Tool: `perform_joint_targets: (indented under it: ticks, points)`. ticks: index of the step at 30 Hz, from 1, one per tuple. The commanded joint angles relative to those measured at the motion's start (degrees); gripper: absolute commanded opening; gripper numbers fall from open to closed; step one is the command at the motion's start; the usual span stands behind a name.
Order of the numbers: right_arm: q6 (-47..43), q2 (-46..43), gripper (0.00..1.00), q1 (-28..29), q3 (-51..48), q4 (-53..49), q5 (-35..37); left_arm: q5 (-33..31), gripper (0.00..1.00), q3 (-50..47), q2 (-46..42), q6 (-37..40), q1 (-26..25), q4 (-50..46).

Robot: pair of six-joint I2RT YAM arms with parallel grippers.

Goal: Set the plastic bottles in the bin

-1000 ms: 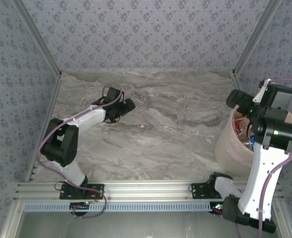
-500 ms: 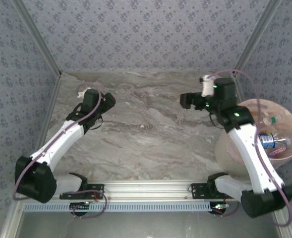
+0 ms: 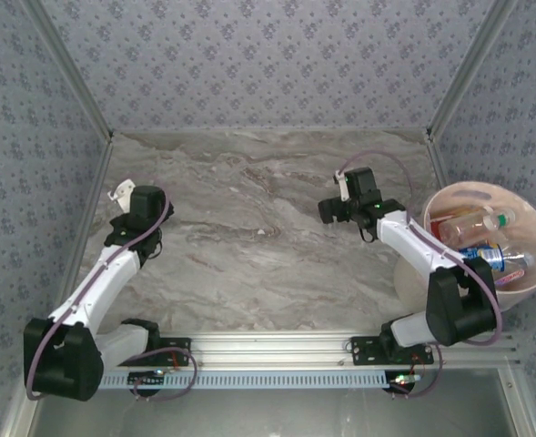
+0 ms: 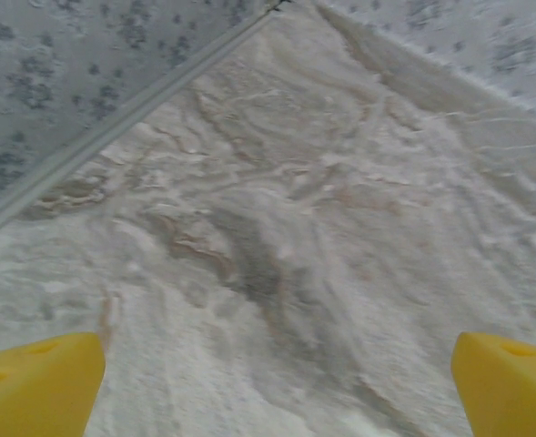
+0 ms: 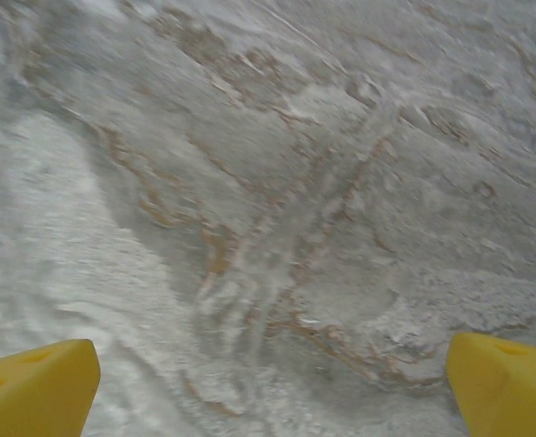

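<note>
Top external: we count perhaps four plastic bottles (image 3: pixel 468 228) in the bin (image 3: pixel 411 273) at right; left gripper (image 4: pixel 277 382) and right gripper (image 5: pixel 272 382) gape wide, empty, over the marble table (image 3: pixel 268 264)

The big round pink bin (image 3: pixel 472 188) stands upright on the right. A few clear bottles (image 3: pixel 488 258) lie on their sides inside it, one with a blue label.

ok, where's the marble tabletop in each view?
top external: marble tabletop, centre, left of the bin.
left wrist: below the left hand, running up to the wall rail.
right wrist: below the right hand, edge to edge.
Shared landmark: its brown veining.
</note>
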Motion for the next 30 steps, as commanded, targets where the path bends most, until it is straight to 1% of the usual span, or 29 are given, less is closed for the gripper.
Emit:
perform_joint_targets:
  ticks: [1,2,4,5,6,8,9,11,16,20,22,26,27,30]
  points:
    - [-2.8,1.0,1.0,-2.7,-2.8,7.0,4.8,-2.2,0.98,-3.4,3.6,10.6,1.5,13.1]
    - [-2.6,1.3,1.0,-3.7,-3.8,8.6,4.2,-2.2,0.98,-4.7,5.3,13.2,1.6,17.3]
    - [-2.0,1.9,1.0,-6.1,-5.9,12.2,2.6,-2.2,0.98,-5.6,9.2,16.4,2.0,22.5]
    - [-1.6,2.3,1.0,-7.4,-6.8,13.7,1.8,-1.6,0.98,-5.0,11.3,17.0,2.7,23.2]
    - [-1.3,2.7,1.0,-8.5,-7.4,14.9,1.3,0.9,0.98,-2.8,12.7,16.7,3.9,20.2]
    - [-0.8,3.7,1.0,-10.7,-8.5,17.5,-0.4,4.3,0.98,-1.1,15.6,18.7,5.2,21.8]
    - [-0.5,4.2,1.0,-11.4,-8.9,18.6,-1.1,4.9,0.98,-1.3,16.8,20.1,5.5,24.3]
    - [0.0,5.3,1.0,-13.1,-9.7,21.1,-2.5,9.0,0.98,0.1,18.3,21.8,7.2,24.6]
    - [-0.4,8.3,1.0,-14.0,-10.1,25.0,-2.8,15.8,0.98,-1.0,19.2,26.8,8.8,30.9]
    - [-1.2,10.2,1.0,-14.1,-11.1,29.0,-1.9,19.6,0.98,-1.8,18.7,27.8,11.1,31.6]
    - [-2.0,10.2,1.0,-14.4,-11.7,30.9,-1.7,21.6,0.98,-3.6,17.9,28.6,11.3,31.9]
    - [-2.6,9.5,1.0,-15.6,-14.9,37.3,-3.9,22.0,0.98,-7.2,18.5,29.7,11.2,33.9]
    - [-2.2,9.2,1.0,-16.1,-15.1,37.3,-4.4,21.7,0.98,-7.8,18.8,29.9,11.3,35.2]
    - [-1.3,7.3,1.0,-17.4,-18.4,41.7,-6.7,21.8,0.98,-9.9,20.4,30.5,11.3,41.4]
